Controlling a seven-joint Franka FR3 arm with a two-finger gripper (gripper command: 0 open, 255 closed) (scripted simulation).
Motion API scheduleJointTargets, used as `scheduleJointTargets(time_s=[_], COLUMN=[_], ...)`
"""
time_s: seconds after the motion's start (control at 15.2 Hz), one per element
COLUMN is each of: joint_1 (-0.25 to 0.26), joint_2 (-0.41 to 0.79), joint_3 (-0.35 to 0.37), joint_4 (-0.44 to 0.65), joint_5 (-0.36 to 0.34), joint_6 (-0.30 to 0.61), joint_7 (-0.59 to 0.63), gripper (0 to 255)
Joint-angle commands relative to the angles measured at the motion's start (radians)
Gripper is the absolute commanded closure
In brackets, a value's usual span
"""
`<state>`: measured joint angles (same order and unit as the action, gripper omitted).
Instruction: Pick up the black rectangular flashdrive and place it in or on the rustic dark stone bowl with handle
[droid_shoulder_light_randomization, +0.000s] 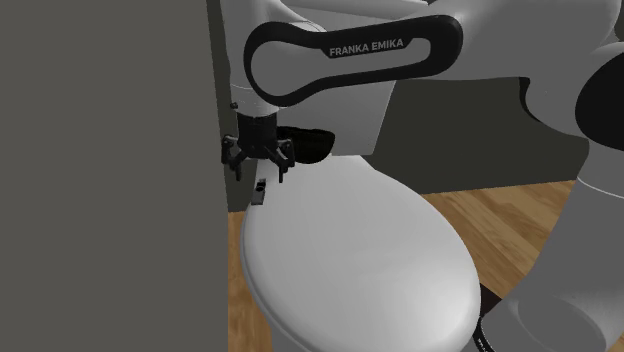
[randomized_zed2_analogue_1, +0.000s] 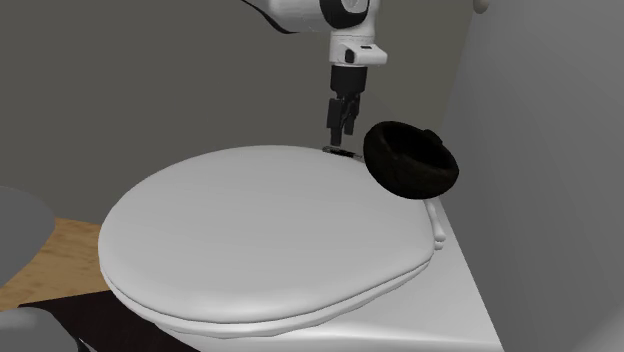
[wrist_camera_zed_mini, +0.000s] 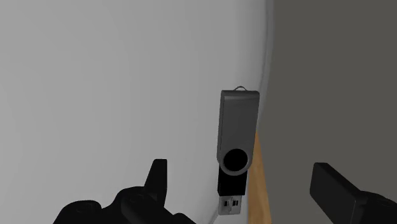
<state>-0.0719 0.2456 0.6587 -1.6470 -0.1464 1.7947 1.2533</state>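
The flashdrive lies flat at the very edge of the closed white toilet lid, close to the hinge end and beside the grey wall. It has a dark grey swivel cover over a black body, with its metal plug pointing back towards the tool. From here it seems to overhang the rim slightly, though I can't be sure. The tool hangs straight above it, released, with its two black fingers spread wide to either side and touching nothing; there is clear air between the fingertips and the drive. Just beyond, nearer the cistern, sits the dark stone bowl, its handle a small lug on the rim; the bowl is near the drive but apart from it. Wooden floor shows past the toilet.
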Motion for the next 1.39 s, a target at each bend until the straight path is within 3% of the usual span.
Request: scheduleJointTargets(time_s=[0.0,0.59,0.66,1.32], joint_1=[-0.002,-0.003,-0.003,-0.002], joint_2=[0.0,0.002,0.002,-0.001], joint_3=[-0.001,-0.002,-0.002,-0.001], joint_4=[-0.026,-0.045,-0.045,-0.034], joint_5=[-0.001,-0.003,-0.003,-0.001], joint_6=[0.026,0.046,0.046,0.034], joint_7=[0.002,0.004,0.004,0.002], gripper=[0,0,255,255])
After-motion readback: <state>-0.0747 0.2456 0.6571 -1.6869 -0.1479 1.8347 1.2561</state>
